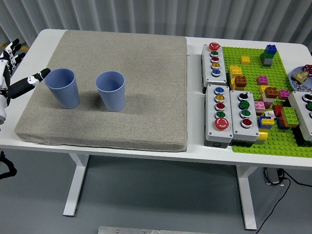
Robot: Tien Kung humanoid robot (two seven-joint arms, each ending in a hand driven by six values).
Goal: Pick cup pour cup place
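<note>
The white table [146, 156] carries a grey mat [122, 122] over its left and middle part. On the mat stand two blue cups, both upright with open mouths up: the left cup [62, 87] near the mat's left edge, the right cup [110, 90] just beside it, apart from it. Whether either holds anything cannot be told.

The left hand [14, 68] reaches in from the left edge with fingers spread and nothing in its grasp. One fingertip [45, 72] is at the left cup's rim; whether it touches cannot be told. The other fingers [10, 48] point up and away from the cup.

To the right of the mat lie grey button boxes [229, 114] and a green plate [265, 87] with coloured bricks. A ribbed grey wall [156, 14] stands behind the table.
</note>
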